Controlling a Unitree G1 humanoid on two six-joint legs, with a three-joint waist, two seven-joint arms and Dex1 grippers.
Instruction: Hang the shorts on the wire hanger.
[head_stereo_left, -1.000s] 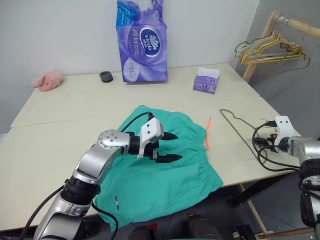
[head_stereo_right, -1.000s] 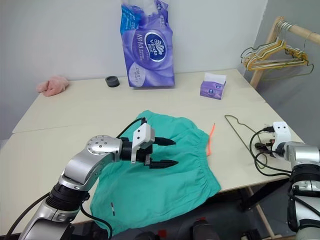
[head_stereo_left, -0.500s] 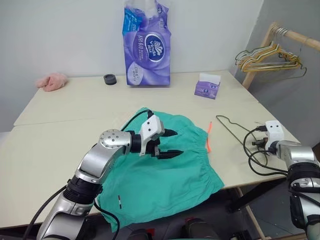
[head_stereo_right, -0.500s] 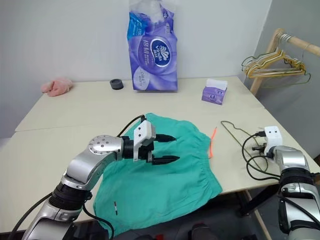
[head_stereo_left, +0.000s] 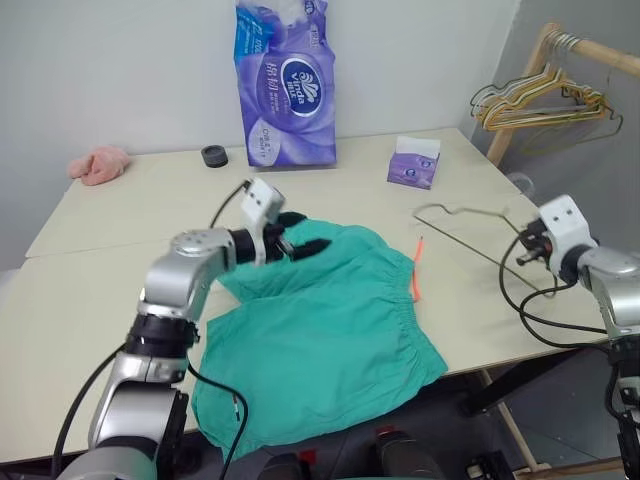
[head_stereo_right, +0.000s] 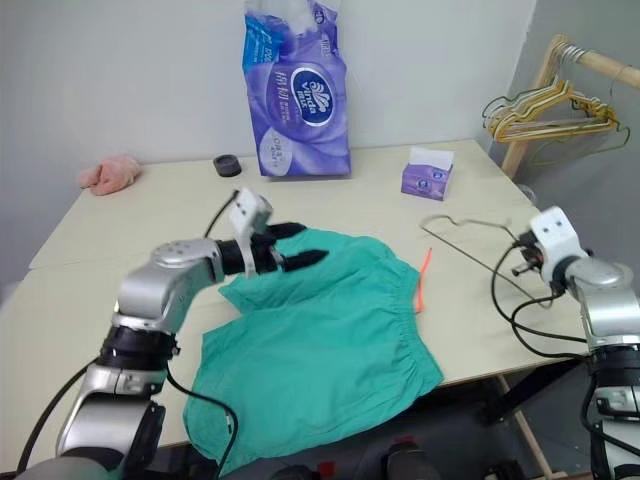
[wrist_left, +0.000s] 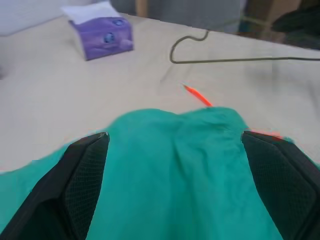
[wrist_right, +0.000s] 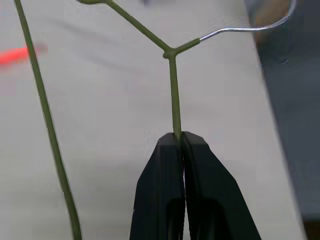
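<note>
- The left gripper (head_stereo_left: 300, 243) hangs well above the far edge of the shorts (head_stereo_left: 330, 330), fingers spread wide and grasping nothing. From the left wrist view the two black fingers (wrist_left: 82, 165) are well above the green cloth without touching it.
- The shorts lie flat near the front edge of the tabletop (head_stereo_left: 120, 215), one leg spilling over that edge. A good pinch, I judge, would take the waistband side — the gathered edge facing the right — rather than loose cloth in the middle, so the fabric lifts as one layer.
- The orange drawstring (head_stereo_left: 415, 268) lies just beside the waistband; better left alone.
- The wire hanger (head_stereo_left: 470, 232) sits toward the right edge, its hook end up off the surface. The right gripper (wrist_right: 177, 142) is clenched on the straight wire just below the twist at the neck.
- That grip is narrow — the wire may swivel between the pads, so keeping the triangle level and steady should help before the two arms meet.
</note>
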